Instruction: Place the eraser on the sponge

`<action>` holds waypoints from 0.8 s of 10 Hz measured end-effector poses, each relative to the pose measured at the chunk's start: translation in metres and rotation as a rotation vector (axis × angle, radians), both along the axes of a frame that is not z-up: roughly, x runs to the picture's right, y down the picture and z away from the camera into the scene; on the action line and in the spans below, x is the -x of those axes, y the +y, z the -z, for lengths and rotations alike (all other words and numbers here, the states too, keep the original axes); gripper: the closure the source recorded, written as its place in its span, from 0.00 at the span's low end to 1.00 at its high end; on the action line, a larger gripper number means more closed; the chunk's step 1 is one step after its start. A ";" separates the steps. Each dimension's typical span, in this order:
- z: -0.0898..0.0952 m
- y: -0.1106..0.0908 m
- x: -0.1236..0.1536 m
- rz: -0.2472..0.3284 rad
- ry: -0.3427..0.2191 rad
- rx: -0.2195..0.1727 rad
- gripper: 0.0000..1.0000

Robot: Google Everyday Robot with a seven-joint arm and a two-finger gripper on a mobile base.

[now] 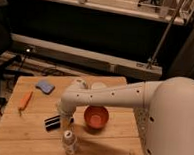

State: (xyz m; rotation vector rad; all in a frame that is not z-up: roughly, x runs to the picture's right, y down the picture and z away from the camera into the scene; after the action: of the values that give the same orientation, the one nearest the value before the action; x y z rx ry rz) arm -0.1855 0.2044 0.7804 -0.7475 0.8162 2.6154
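The eraser (52, 122), a long black block with a pale stripe, lies flat on the wooden table (116, 143) left of centre. My gripper (63, 118) hangs at the end of the white arm, right at the eraser's right end, open, with the block resting on the wood. The sponge (45, 86), a small blue-grey pad, lies at the table's back left, well apart from the eraser and the gripper.
An orange carrot-like stick (24, 100) lies near the left edge. An orange bowl (96, 117) sits just right of the gripper. A small clear bottle (70, 142) stands in front of the eraser. A white cup (98, 85) stands at the back.
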 end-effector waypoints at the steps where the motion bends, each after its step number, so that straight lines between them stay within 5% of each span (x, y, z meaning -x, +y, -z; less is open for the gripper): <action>1: -0.007 0.002 -0.001 0.010 0.008 0.008 0.20; 5: -0.029 0.004 0.004 0.030 0.041 0.036 0.20; 8: -0.038 0.009 0.008 0.046 0.054 0.063 0.42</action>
State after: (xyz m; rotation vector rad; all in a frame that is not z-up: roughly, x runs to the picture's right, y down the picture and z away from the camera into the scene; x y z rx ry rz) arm -0.1936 0.2134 0.8186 -0.6686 0.9234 2.5905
